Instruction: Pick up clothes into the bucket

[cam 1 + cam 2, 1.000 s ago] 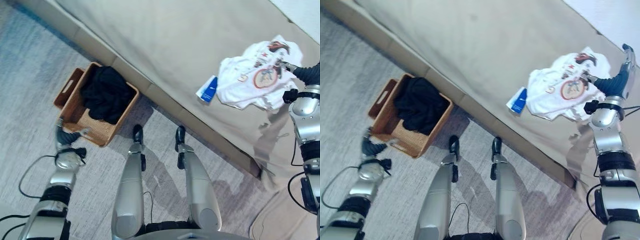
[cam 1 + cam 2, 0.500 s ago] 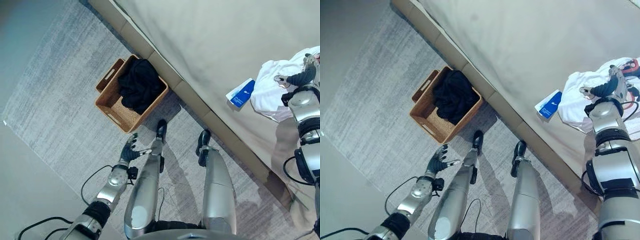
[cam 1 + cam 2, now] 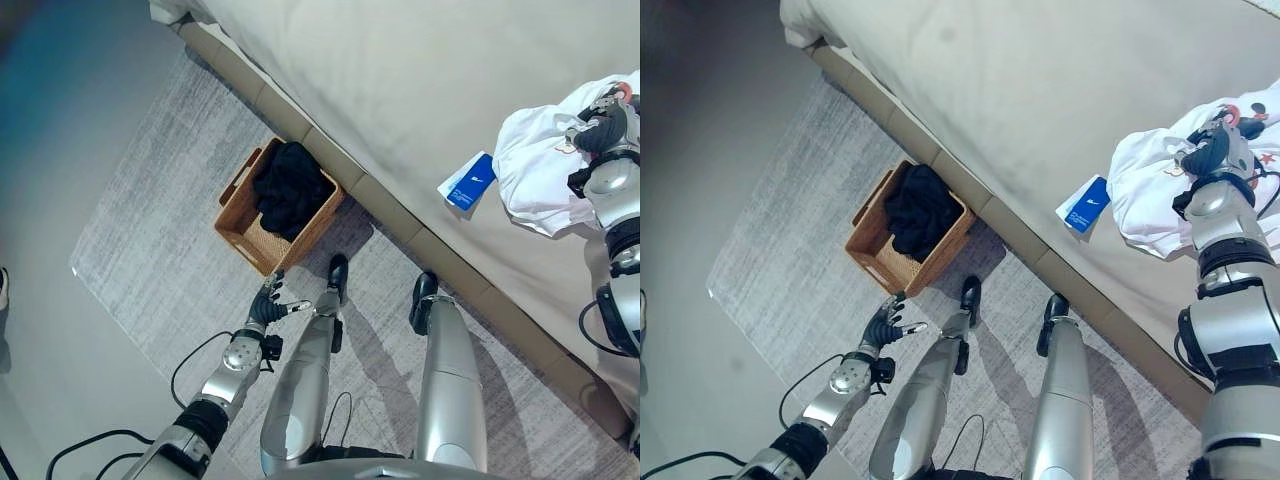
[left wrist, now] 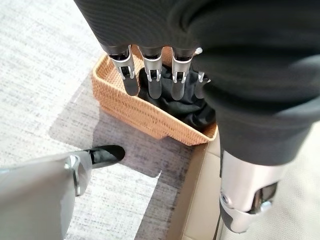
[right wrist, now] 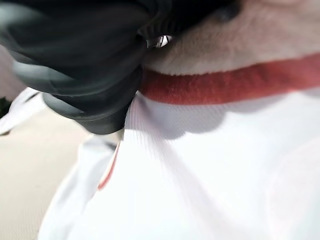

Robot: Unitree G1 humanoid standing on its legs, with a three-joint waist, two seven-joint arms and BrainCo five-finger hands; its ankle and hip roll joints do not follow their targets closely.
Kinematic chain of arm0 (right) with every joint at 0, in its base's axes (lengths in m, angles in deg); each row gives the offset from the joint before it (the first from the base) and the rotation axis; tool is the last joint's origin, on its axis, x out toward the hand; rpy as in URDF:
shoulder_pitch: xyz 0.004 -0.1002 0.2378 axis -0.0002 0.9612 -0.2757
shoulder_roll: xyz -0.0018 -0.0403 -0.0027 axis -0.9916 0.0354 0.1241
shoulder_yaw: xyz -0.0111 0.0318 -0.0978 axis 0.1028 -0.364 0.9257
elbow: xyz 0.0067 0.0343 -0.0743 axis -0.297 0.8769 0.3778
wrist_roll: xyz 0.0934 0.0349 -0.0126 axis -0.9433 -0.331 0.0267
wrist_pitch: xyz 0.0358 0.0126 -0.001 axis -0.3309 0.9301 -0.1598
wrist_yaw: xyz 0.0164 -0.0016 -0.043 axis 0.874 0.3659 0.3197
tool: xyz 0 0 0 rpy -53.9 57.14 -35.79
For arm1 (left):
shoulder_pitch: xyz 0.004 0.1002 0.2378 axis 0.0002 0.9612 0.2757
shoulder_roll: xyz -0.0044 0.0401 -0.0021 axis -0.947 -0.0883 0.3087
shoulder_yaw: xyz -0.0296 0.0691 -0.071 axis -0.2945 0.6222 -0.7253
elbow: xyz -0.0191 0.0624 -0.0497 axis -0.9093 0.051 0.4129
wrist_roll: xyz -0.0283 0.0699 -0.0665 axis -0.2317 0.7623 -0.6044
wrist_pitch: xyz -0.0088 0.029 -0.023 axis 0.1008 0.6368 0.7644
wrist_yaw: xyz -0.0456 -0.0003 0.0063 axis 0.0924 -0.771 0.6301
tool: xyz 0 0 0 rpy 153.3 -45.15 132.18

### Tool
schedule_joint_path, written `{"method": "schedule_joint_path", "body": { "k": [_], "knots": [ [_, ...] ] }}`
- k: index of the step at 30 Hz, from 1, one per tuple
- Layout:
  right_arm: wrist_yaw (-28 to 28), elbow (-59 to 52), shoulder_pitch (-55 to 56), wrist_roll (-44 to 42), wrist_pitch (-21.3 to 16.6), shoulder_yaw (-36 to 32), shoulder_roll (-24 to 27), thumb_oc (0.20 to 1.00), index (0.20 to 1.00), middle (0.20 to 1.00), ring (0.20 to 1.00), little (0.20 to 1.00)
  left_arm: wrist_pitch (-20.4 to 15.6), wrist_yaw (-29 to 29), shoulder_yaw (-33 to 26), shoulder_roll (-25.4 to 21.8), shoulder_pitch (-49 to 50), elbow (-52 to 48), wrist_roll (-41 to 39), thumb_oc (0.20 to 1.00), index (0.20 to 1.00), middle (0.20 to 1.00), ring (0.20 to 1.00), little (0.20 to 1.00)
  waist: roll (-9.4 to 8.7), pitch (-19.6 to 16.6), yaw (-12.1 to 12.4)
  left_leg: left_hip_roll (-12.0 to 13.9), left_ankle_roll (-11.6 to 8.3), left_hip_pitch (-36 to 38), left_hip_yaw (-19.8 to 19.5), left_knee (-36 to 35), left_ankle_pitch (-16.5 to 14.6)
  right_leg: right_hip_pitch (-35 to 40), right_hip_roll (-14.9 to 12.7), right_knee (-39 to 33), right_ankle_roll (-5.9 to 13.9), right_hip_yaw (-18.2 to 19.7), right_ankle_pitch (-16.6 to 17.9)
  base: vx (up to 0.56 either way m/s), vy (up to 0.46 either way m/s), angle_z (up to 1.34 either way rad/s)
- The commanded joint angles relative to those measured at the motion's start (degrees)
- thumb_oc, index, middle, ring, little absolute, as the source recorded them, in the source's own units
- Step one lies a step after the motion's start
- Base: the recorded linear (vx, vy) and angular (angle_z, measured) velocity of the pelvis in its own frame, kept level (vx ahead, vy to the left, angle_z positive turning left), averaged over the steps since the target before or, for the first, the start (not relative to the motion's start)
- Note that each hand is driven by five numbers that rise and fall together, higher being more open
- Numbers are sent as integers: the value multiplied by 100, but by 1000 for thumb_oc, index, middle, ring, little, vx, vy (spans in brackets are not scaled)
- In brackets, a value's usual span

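A white printed T-shirt (image 3: 540, 170) with red collar trim (image 5: 230, 82) lies crumpled on the beige bed (image 3: 420, 80). My right hand (image 3: 1212, 152) rests on the shirt's far edge, pressed close into the cloth. A woven basket (image 3: 243, 225) stands on the grey rug against the bed's side, with black clothes (image 3: 293, 185) piled in it. My left hand (image 3: 268, 305) hangs open above the rug a short way from the basket, and its straight fingers (image 4: 152, 80) point at the basket (image 4: 150, 120).
A blue card (image 3: 468, 182) lies on the bed beside the shirt. The grey rug (image 3: 150, 250) runs along the bed, with bare floor (image 3: 50, 150) beyond its outer edge. A corner of the beige bedcover shows at the bed's far end.
The whole view has swung, so the camera moved. My right hand has settled lower onto the white shirt. My left hand stays open near the basket.
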Motion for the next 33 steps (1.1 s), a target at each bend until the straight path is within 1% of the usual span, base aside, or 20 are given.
{"method": "schedule_joint_path", "body": {
  "k": [1,5,6,7,8,9,10,11,12,13,14,15,16,18,19,20,23,25,29,33],
  "knots": [
    [-53,-80,73,-101,89,270,67,200,200,200,200,200,-127,-157,-318,-3,-182,226,-84,1000,1000,1000,1000,1000,-168,230,-162,-137,271,-120,330,856,-643,494,60,-829,421,305,556,-38,10,-11],
    [-350,-640,-344,-175,-19,430,159,200,200,200,200,200,-177,-224,-277,-55,-248,314,-50,1000,1000,1000,1000,1000,-380,230,-247,-47,278,60,393,714,-627,696,172,-1171,469,346,754,-52,29,-21],
    [-473,-937,-480,-146,-56,494,255,200,200,200,200,200,-202,-233,-285,-86,-254,335,-63,1000,1000,1000,1000,1000,-496,230,-289,-16,284,155,413,693,-644,823,215,-1334,498,370,849,-33,40,-25],
    [-473,-937,-480,-146,-56,495,255,200,200,200,200,200,-202,-233,-285,-85,-253,335,-63,1000,1000,1000,1000,1000,-495,230,-289,-15,284,157,413,691,-643,826,216,-1338,498,370,851,-36,62,-21],
    [-620,-1214,-664,-128,-101,559,380,200,200,200,200,200,-226,-242,-305,-131,-257,371,-63,1000,1000,1000,1000,1000,-603,230,-319,19,297,297,443,690,-676,1006,266,-1510,532,394,942,-10,39,-11],
    [-620,-1214,-664,-128,-100,559,380,200,200,200,200,200,-226,-242,-305,-131,-257,372,-63,1000,1000,1000,1000,1000,-602,230,-318,21,297,299,443,688,-676,1009,268,-1514,532,395,944,-17,57,-15],
    [-670,-1430,-752,-120,-100,587,426,200,200,200,200,200,-248,-250,-337,-172,-242,357,-78,1000,1000,1000,1000,1000,-666,230,-341,39,304,360,465,689,-696,1090,297,-1591,549,424,997,-9,53,-17],
    [-796,-1838,-883,-102,-137,593,560,200,200,200,200,200,-267,-263,-424,-256,-201,340,-79,1000,1000,1000,1000,1000,-802,230,-372,95,325,551,516,670,-742,1324,359,-1792,592,475,1099,-8,73,-29],
    [-922,-2022,-955,-121,-143,537,641,200,200,200,200,200,-288,-265,-454,-301,-177,285,-76,1000,1000,1000,1000,1000,-861,230,-381,109,328,680,534,632,-762,1474,380,-1914,619,478,1154,-9,57,-34],
    [-922,-2025,-960,-120,-142,532,644,200,200,200,200,200,-287,-265,-457,-304,-186,284,-76,1000,1000,1000,1000,1000,-860,230,-377,113,328,669,534,612,-733,1468,385,-1943,619,477,1189,0,68,-43],
    [-1079,-2277,-1065,-144,-174,456,746,200,200,200,200,200,-315,-268,-513,-380,-146,229,-57,1000,1000,1000,1000,1000,-960,230,-401,138,336,878,563,586,-785,1723,401,-2098,666,513,1247,-11,49,-29],
    [-1080,-2281,-1068,-142,-173,449,748,200,200,200,200,200,-314,-268,-516,-384,-153,228,-57,1000,1000,1000,1000,1000,-960,230,-398,140,336,870,563,565,-754,1719,404,-2127,667,513,1282,31,93,-22],
    [-1270,-2616,-1148,-168,-210,294,857,200,200,200,200,200,-352,-273,-600,-480,-110,88,-49,1000,1000,1000,1000,1000,-1052,230,-406,162,345,1161,610,505,-818,2025,425,-2321,716,538,1352,15,48,-8],
    [-1350,-2777,-1168,-156,-224,197,905,200,200,200,200,200,-362,-269,-644,-531,-89,27,-28,1000,1000,1000,1000,1000,-1087,230,-400,169,348,1279,635,441,-798,2156,432,-2442,737,553,1427,43,85,-14],
    [-1521,-3200,-1162,-107,-243,8,1017,200,200,200,200,200,-394,-268,-785,-645,4,-171,-7,1000,1000,1000,1000,1000,-1159,89,-408,179,358,1499,692,344,-859,2370,444,-2624,786,591,1476,58,89,-21],
    [-1522,-3209,-1150,-103,-239,-7,1016,200,200,200,200,200,-391,-268,-785,-652,6,-176,-6,1000,1000,1000,1000,1000,-1165,81,-404,178,359,1492,695,318,-823,2366,444,-2656,786,593,1514,131,102,-22],
    [-1711,-3939,-1033,17,-261,-335,1091,200,200,200,200,200,-413,-234,-934,-800,133,-537,49,1000,1000,1000,1000,1000,-1249,-184,-419,173,389,1768,783,215,-892,2678,432,-2879,838,645,1554,89,73,-20],
    [-1781,-4438,-907,191,-261,-582,1102,200,200,200,200,200,-419,-210,-1050,-906,171,-808,124,1000,1000,1000,1000,1000,-1255,-437,-440,139,419,2038,805,151,-993,2942,399,-2895,861,673,1470,170,98,-18],
    [-1594,-4818,-723,430,-243,-648,1216,200,200,200,200,200,-428,-113,-1138,-1084,136,-1230,269,1000,1000,1000,1000,1000,-1255,-807,-488,75,440,2391,787,-68,-993,3278,309,-3055,885,641,1463,120,52,2],
    [-1367,-5044,-570,456,-264,-659,1208,200,200,200,200,200,-440,-18,-1227,-1258,65,-1849,269,1000,1000,1000,1000,1000,-1244,-1144,-518,52,461,2727,816,-259,-1034,3561,314,-3190,911,624,1446,114,44,2]
  ]
}}
